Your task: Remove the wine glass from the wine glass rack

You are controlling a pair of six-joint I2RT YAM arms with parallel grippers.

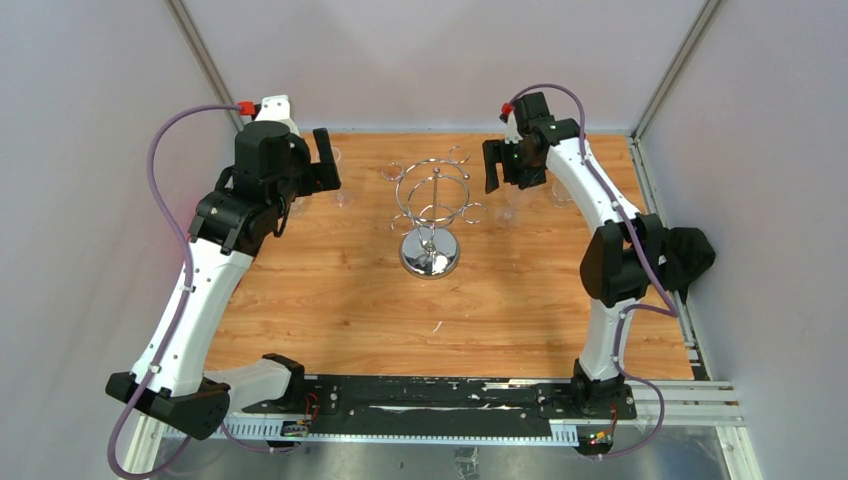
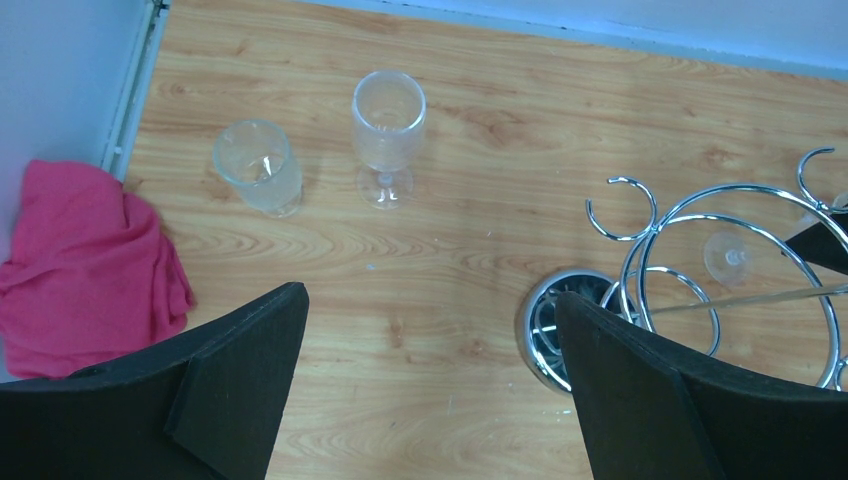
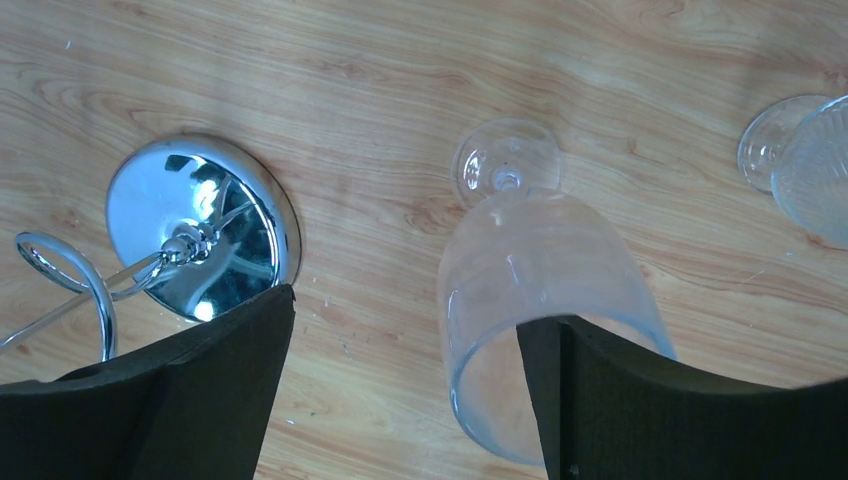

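The chrome wine glass rack [image 1: 432, 205] stands mid-table on its round mirrored base [image 3: 200, 225], its curling wire loops [image 2: 740, 250] showing in the left wrist view. A clear wine glass [image 3: 540, 280] stands upright on the wood, its foot [image 3: 505, 160] flat on the table, right of the rack. My right gripper [image 3: 410, 310] hangs open over it, the bowl's rim close against the right finger [image 3: 640, 400] and nothing gripped. My left gripper [image 2: 432, 295] is open over bare wood left of the rack.
Two more clear glasses [image 2: 388, 130] [image 2: 260, 165] stand at the back left, and another glass [image 3: 810, 160] stands right of the released one. A pink cloth [image 2: 80, 260] lies by the left wall. Grey walls close in the table on three sides.
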